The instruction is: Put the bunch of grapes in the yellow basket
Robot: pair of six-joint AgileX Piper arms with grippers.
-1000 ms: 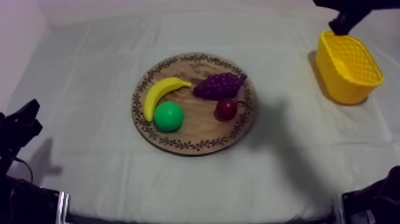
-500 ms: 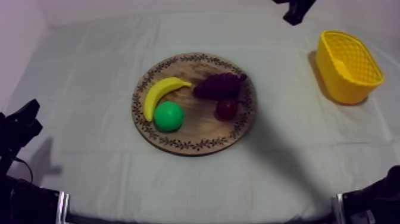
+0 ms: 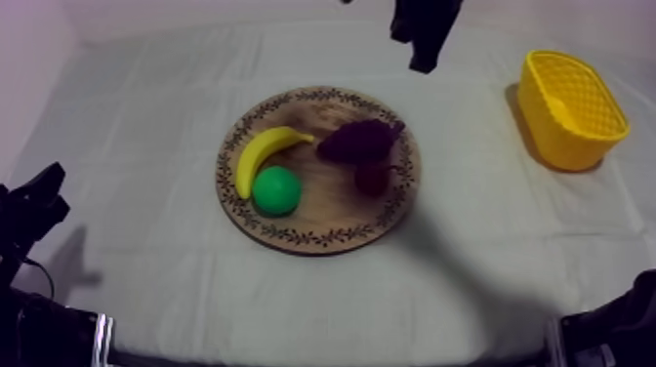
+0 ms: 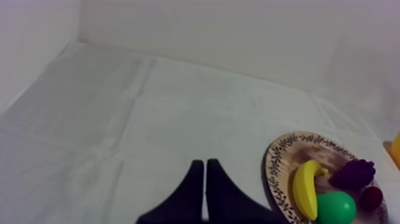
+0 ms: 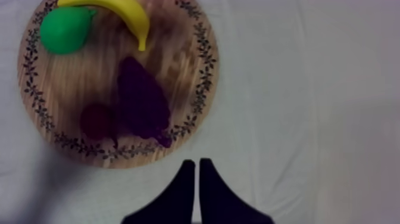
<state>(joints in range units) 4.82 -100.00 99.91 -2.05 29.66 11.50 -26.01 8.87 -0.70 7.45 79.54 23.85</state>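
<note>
the bunch of grapes (image 3: 359, 142) lies on the wooden board (image 3: 293, 237), on the side nearest the yellow basket (image 3: 566, 146), which stands well apart at the bench's right. the right gripper (image 5: 195, 162) hangs above the cloth just off the board's rim, beyond the wide end of the grapes. its two fingers are pressed together into a narrow wedge with nothing between them. the left gripper (image 4: 204, 162) is likewise closed on nothing, low at its own side and far from the fruit.

the first risk is plain. if the right gripper goes down as it is, the closed fingers would only prod the grapes and shove them across the board, so it has to spread before it descends. the second risk is the small red fruit (image 5: 98, 119) just beside the grapes. it is perhaps touching them, but the arm's shadow lies over both and i cannot tell. a finger coming down on that side could knock the red fruit away or pinch both together. the banana (image 5: 128, 12) points its tip at the tapered end of the bunch, so that end is crowded too. the bunch is lumpy and tapering, and a hold near the thin end may slip on the carry to the basket.
</note>
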